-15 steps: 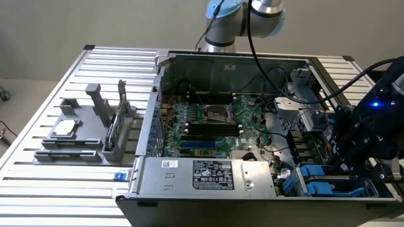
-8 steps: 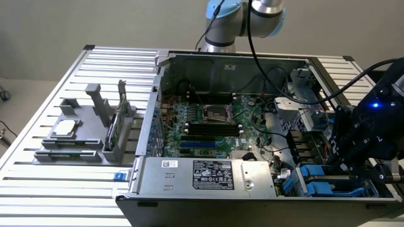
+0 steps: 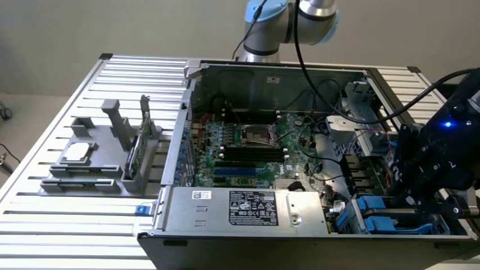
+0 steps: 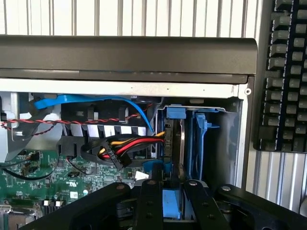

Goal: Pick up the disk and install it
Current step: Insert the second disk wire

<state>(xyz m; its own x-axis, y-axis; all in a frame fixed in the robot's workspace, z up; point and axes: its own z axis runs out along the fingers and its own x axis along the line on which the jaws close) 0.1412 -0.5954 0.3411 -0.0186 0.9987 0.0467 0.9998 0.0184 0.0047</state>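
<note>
The disk stands edge-on in the drive bay at the corner of the open computer case, its bright blue carrier rail at the far end. Red, yellow and black power wires plug in right beside it. My gripper straddles the near blue end of the disk's carrier from above. In the exterior view, the black gripper hangs over the blue carriers at the case's near corner, on that view's right.
A second blue carrier sits in the neighbouring slot. The case also holds a green motherboard and a grey power supply. A grey fixture holding parts stands on the slatted table at the exterior view's left. A black keyboard lies beside the case.
</note>
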